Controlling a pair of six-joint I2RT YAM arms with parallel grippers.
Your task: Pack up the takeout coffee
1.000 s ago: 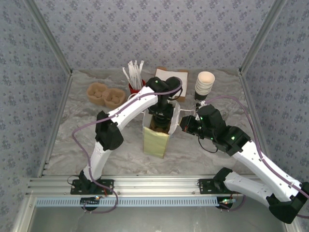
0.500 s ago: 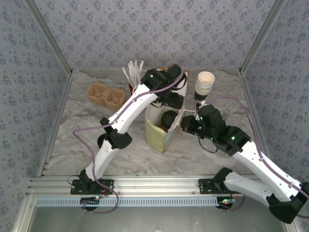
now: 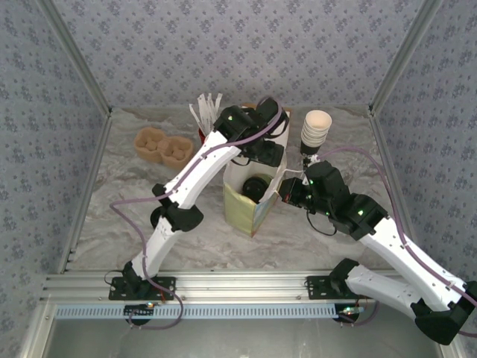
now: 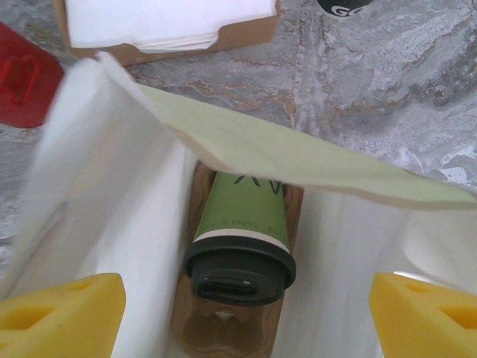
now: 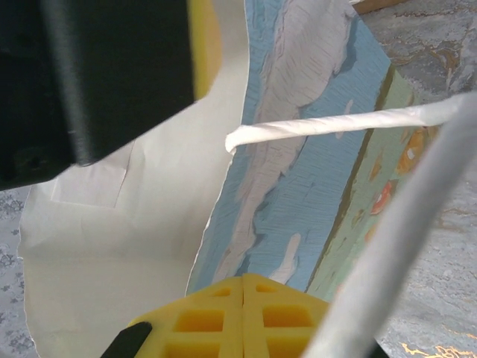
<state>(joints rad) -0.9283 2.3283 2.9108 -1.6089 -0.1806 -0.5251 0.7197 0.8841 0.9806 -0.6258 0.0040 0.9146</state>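
Our L arm point(image 3: 195, 168) climbs from its base at the near edge, elbow bent low, forearm stretched fwd & to the right. Its wrist tips the left gripper point(image 3: 262, 149) downward. Jaws stand wide apart, the yellow fingertips point(image 4: 63, 313) at opposite sides of the wrist cam, nothing btwn them. Our R arm point(image 3: 387, 239) comes in from the far right, forearm angled twd centre. The right gripper point(image 3: 288, 192) points left, its yellow pads point(image 5: 216, 321) pressed flat together.
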